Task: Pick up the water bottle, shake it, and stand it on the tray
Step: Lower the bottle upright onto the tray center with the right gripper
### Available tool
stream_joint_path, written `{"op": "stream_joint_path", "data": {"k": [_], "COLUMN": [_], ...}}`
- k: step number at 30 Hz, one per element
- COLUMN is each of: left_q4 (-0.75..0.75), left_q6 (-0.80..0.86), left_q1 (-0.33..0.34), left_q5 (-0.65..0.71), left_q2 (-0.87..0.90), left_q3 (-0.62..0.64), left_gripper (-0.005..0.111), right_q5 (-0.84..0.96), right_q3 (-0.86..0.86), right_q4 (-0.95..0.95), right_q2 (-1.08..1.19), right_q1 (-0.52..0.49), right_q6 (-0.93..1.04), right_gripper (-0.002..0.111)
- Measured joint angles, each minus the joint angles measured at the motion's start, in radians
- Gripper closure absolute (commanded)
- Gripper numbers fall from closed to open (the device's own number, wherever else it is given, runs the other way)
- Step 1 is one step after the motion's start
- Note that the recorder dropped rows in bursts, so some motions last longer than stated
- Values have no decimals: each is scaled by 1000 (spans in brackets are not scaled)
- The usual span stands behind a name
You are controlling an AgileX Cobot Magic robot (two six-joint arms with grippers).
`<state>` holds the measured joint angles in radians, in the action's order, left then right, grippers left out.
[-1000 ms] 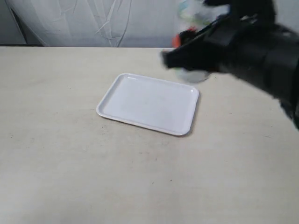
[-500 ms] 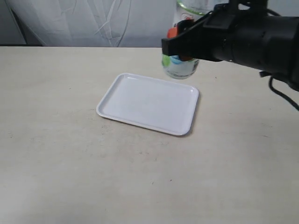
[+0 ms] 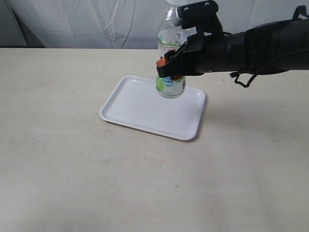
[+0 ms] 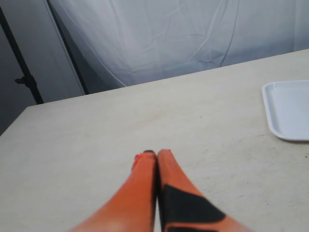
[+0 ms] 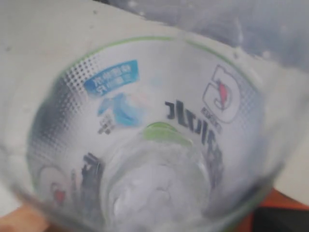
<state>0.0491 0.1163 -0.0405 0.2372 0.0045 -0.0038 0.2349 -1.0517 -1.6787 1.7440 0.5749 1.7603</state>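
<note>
The water bottle (image 3: 171,86) stands upright in the grip of my right gripper (image 3: 169,67), which is shut on its body, orange fingertips (image 3: 161,63) showing at the label. Its base hangs at the far right part of the white tray (image 3: 145,108); whether it touches the tray I cannot tell. In the right wrist view the bottle (image 5: 145,140) fills the picture, label and blue patch seen through the clear plastic. My left gripper (image 4: 156,153) is shut with nothing in it, well above the table, with a corner of the tray (image 4: 289,108) off to one side.
A beige table (image 3: 72,169) carries the tray. White cloth (image 3: 96,21) hangs behind the far edge. A dark stand (image 4: 24,79) shows at the table's side in the left wrist view.
My right arm has swung left and downward with the bottle, from beyond the tray's far right corner to over the tray itself. The blur of a second ago is gone.
</note>
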Motion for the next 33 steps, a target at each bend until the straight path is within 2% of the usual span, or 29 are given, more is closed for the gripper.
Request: {"op": "stream_joint_path", "data": {"k": [12,28,30,33], "left_q4": [0,0,0,0], "left_q6": [0,0,0,0], "left_q1": [0,0,0,0], "left_q5": [0,0,0,0], "left_q2": [0,0,0,0], "left_q3": [0,0,0,0], "left_gripper": [106,106,106,106], "right_q5": [201,161,136,116], "right_q3": [-87,-92,-96,-98], "right_q4": [-51,-56,-58,-66], "right_q2": [182,272,272,275], "right_q1": [-2,-2,-2,-2], "right_q6": [302,341,341,341], "right_gripper": [109,109,105,87]}}
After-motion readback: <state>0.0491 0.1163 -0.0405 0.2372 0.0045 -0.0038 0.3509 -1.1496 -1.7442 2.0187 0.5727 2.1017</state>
